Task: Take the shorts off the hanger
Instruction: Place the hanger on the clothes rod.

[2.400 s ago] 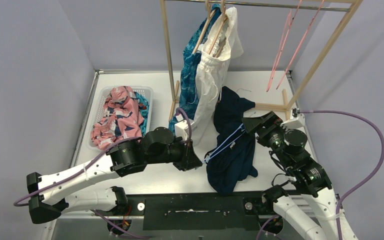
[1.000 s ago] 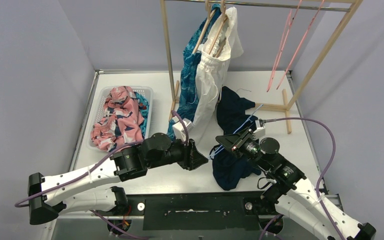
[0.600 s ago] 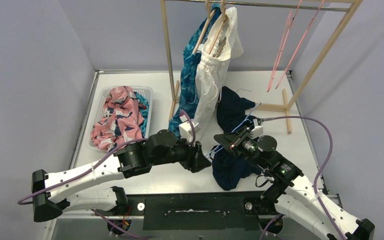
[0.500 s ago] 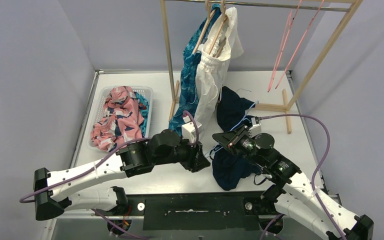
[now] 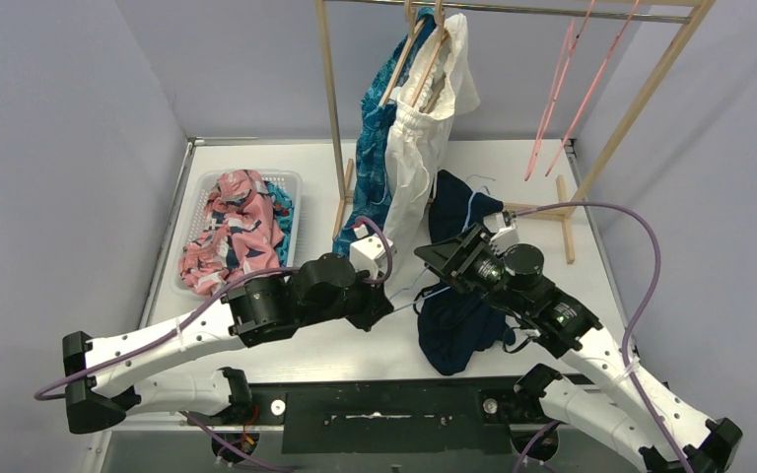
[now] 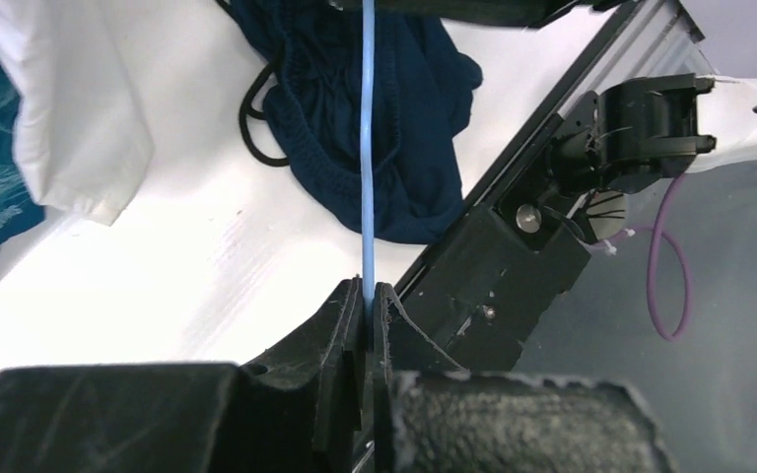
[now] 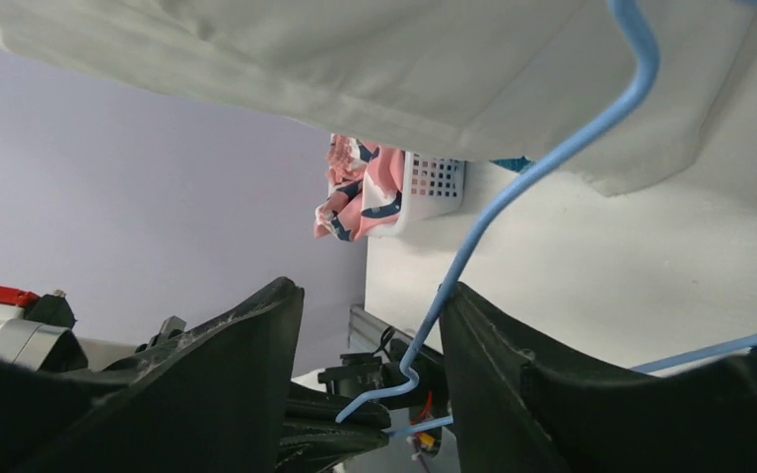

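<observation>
The navy shorts (image 5: pixel 453 320) lie crumpled on the table with a thin blue hanger (image 5: pixel 424 296) held above them. My left gripper (image 5: pixel 391 302) is shut on the hanger's wire (image 6: pixel 368 148), pinched between its jaws (image 6: pixel 368 296). My right gripper (image 5: pixel 432 261) stands open above the navy shorts (image 6: pixel 355 99). The hanger (image 7: pixel 513 197) runs between its fingers (image 7: pixel 373 296), close to the right one. White drawstring shorts (image 5: pixel 419 148) and blue leaf-pattern shorts (image 5: pixel 373 148) hang on wooden hangers from the rack.
A white basket (image 5: pixel 197 187) at the left holds the pink-and-navy floral shorts (image 5: pixel 241 232) and a teal pair. The wooden rack (image 5: pixel 333 118) stands at the back, two bare pink hangers (image 5: pixel 557 99) on its right end. The rack's foot lies behind my right arm.
My left gripper is still shut on the blue hanger wire. My right gripper, shut on the hanger before, has opened and lifted a little toward the rack.
</observation>
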